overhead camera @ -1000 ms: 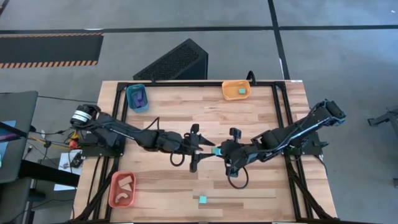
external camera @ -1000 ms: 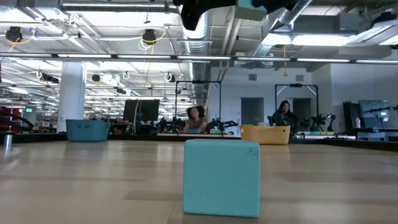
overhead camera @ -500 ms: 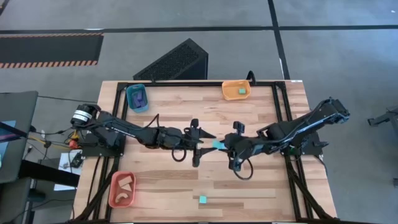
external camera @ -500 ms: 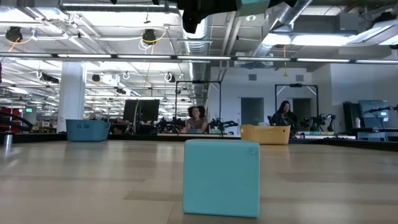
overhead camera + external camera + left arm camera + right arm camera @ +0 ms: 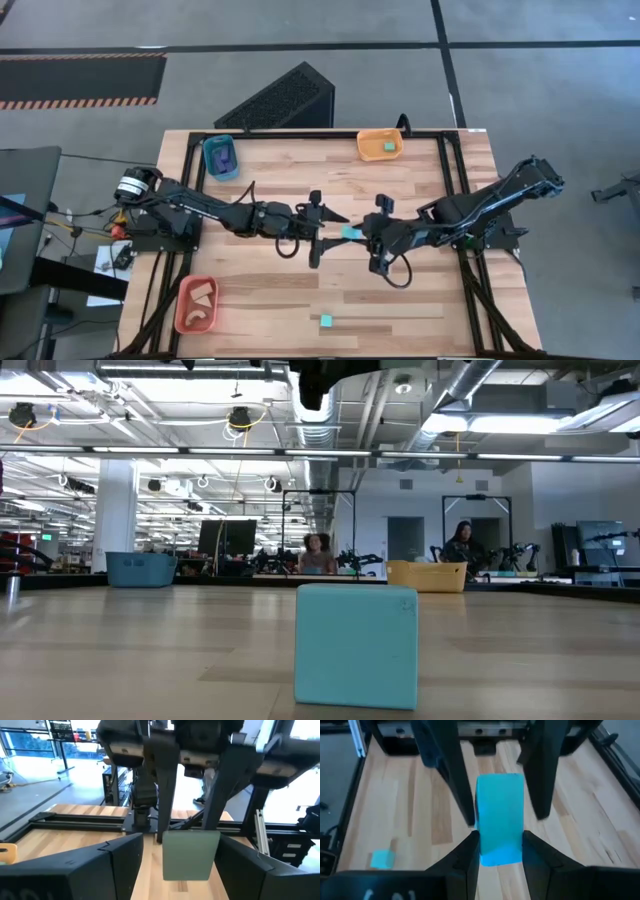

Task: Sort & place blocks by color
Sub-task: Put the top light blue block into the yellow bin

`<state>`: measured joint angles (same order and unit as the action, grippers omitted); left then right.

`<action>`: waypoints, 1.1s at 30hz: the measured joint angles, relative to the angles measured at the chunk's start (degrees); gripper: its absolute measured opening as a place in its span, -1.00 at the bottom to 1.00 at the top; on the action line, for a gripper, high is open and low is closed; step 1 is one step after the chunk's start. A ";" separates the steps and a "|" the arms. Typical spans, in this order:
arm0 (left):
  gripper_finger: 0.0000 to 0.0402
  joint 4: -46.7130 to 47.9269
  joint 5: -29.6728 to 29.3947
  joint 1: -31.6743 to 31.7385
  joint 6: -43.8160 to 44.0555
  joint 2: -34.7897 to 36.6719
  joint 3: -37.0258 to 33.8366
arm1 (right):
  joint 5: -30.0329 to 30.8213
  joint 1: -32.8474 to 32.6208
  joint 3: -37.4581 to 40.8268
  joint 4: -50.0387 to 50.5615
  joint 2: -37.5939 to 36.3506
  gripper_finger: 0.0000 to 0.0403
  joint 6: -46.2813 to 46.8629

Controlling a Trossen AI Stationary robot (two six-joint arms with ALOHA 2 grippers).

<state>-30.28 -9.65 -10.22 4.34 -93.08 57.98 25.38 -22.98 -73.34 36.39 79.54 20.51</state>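
A light cyan block (image 5: 350, 233) hangs in mid-air over the table's middle, held by my right gripper (image 5: 366, 236), which reaches in from the right. My left gripper (image 5: 328, 238) faces it from the left and is open. Its fingers (image 5: 456, 775) stand on either side of the block's far end; I cannot tell whether they touch it. A second cyan cube (image 5: 326, 321) rests flat on the table near the near edge, and it fills the low view's centre (image 5: 357, 645). The other blocks lie in the trays. My right gripper pinches the cyan block between its two fingers (image 5: 470, 857), on the two opposite side faces (image 5: 485, 845) at the end nearest the wrist. The fingers come in slanting down from the table's right. The block is lifted clear of the table and sticks out forward between the left arm's fingers.
A teal tray (image 5: 220, 157) holding dark blue blocks sits at the far left. An orange tray (image 5: 381, 145) holding one cyan block sits at the far edge. A salmon tray (image 5: 197, 303) holding tan blocks sits at the near left corner. People sit beyond the table.
My right gripper has carried the cyan block upward and slightly toward the far edge, so that it has left the top of the low view. My left gripper has barely moved and has stayed open, and its fingers now flank the block.
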 joint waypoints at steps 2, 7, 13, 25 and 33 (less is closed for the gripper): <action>0.10 0.13 0.08 0.10 -0.02 0.00 0.00 | 0.12 0.31 -0.05 -0.49 -0.07 -0.34 -0.10; 0.10 -0.09 0.40 0.73 -0.03 0.00 0.00 | 0.47 0.99 -0.04 -2.07 -1.05 -0.34 -0.06; -0.14 -0.05 4.21 1.98 -0.89 0.02 0.00 | 0.54 1.41 -0.04 -2.81 -1.33 -0.34 -0.04; -0.50 -0.26 9.88 4.76 -2.70 0.15 0.02 | 0.68 1.68 -0.04 -0.37 -2.16 -0.32 1.50; -0.48 0.51 1.93 4.72 -2.43 0.44 0.07 | 6.75 1.09 0.22 6.59 -5.54 -0.14 2.41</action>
<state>-29.77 -7.72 -5.50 1.90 -92.64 58.04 32.12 -21.89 -73.13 42.99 74.01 22.91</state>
